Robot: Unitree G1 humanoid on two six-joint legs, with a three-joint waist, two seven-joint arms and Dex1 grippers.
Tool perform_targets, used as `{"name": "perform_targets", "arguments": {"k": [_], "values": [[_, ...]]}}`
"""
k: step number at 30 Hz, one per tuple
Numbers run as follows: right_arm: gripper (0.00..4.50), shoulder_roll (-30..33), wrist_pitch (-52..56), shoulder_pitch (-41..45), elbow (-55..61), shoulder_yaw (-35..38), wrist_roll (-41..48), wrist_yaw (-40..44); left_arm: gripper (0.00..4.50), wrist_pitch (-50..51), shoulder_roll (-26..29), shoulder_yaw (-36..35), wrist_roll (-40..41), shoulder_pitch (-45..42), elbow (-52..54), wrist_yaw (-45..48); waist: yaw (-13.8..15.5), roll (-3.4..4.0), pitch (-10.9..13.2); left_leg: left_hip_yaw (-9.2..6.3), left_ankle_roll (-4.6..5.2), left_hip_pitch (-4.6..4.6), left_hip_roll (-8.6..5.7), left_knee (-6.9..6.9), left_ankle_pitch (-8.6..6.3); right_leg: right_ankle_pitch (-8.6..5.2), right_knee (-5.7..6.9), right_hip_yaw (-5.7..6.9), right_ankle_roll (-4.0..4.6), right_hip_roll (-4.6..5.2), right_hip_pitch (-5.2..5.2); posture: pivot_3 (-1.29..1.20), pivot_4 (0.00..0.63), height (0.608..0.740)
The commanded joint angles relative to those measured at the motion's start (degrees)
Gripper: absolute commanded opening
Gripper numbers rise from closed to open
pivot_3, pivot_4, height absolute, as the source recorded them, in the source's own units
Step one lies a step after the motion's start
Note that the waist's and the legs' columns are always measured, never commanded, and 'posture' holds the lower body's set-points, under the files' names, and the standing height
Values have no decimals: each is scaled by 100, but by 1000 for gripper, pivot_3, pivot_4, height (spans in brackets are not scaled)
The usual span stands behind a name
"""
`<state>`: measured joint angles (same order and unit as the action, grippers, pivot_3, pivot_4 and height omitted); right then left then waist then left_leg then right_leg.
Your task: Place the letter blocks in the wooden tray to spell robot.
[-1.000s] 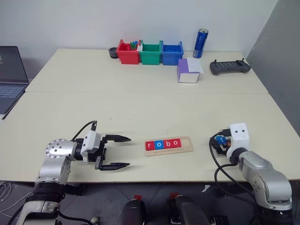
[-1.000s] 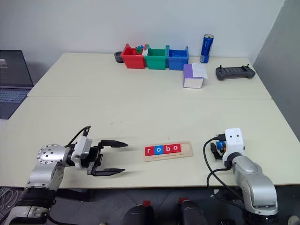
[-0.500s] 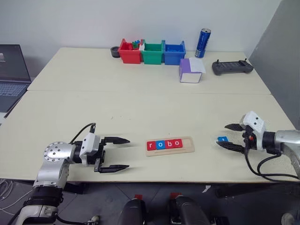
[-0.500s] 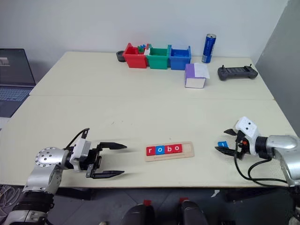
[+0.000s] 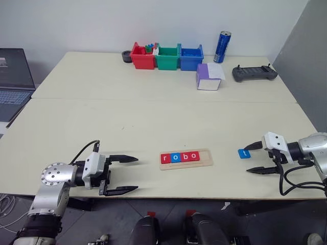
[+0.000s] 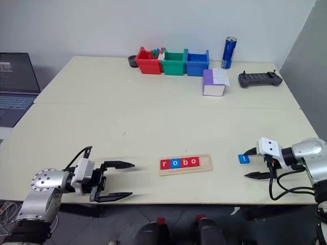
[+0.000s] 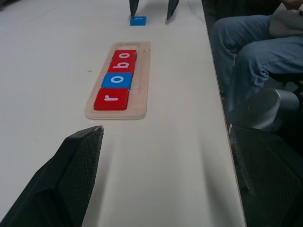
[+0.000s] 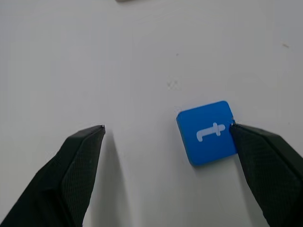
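Jaws of the right gripper (image 5: 259,158) stand apart, one finger (image 8: 265,161) touching the blue t block (image 5: 244,153) on the surface (image 5: 153,112). Left gripper (image 5: 127,174) is released too, left of the wooden tray (image 5: 204,158) holding r, o, b, o blocks (image 5: 179,156).

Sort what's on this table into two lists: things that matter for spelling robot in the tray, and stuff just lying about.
Belongs to the job:
- pale wooden tray holding red and blue letter tiles r, o, b, o
- loose blue t tile
- open right gripper beside it

Just lying about:
- red, green and blue bins
- blue drink can
- purple-and-white box
- black handheld controller
- laptop
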<state>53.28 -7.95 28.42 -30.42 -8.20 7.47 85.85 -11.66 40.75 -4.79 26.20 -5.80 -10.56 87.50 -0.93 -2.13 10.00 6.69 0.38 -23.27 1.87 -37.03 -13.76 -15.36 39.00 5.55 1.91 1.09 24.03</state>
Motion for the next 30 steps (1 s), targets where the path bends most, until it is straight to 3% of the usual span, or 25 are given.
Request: {"name": "perform_targets", "arguments": {"k": [1, 9, 13, 16, 23, 26, 30], "values": [[4466, -93, -321, 339, -371, -82, -178, 175, 4500, -17, 105, -181, 93, -9, 219, -91, 2, 0, 0, 0, 0, 8, 1, -1, 0, 0, 2, 0, 0, 0, -5, 0, 150, 740], [4466, -302, -702, 719, -1005, -270, -589, 12, 4500, 12, 174, -246, 127, 94, 326, -171, 23, 4, 2, 2, -1, 33, 0, 3, -1, -2, -2, -3, 4, 1, -34, 0, 150, 740], [4466, -401, -591, 882, -1246, -391, -976, -456, 4500, 26, 203, -267, 143, 123, 362, -197, 19, 4, 2, 2, -1, 40, 2, 2, 0, -2, -1, -3, 4, 0, -39, 0, 150, 740], [3904, -281, -786, 733, -1184, -482, -999, -110, 4500, 31, 205, -267, 149, 170, 414, -226, 25, -2, -2, 1, -1, 52, 2, 0, -1, -2, -2, -2, 4, 1, -55, 0, 150, 740], [1506, -298, -569, 636, -781, -328, -760, -20, 4500, 51, 203, -227, 136, 86, 370, -213, 49, -5, -5, 0, 1, 57, 2, -5, -1, 2, -3, -3, -1, 4, -63, 0, 150, 740], [1461, -262, -27, 366, 250, -278, -541, 63, 4500, 64, 185, -181, 117, 8, 332, -194, 59, -3, -4, -1, 0, 56, 2, -2, -1, 1, -3, 0, 0, 4, -61, 0, 150, 740], [1462, -395, 1501, 200, 2096, -270, -21, 42, 4500, 105, 150, -127, 88, -92, 318, -206, 51, 14, 6, -1, 0, 46, 4, 4, -1, -4, 1, 1, 8, 3, -44, 0, 150, 740]]}}
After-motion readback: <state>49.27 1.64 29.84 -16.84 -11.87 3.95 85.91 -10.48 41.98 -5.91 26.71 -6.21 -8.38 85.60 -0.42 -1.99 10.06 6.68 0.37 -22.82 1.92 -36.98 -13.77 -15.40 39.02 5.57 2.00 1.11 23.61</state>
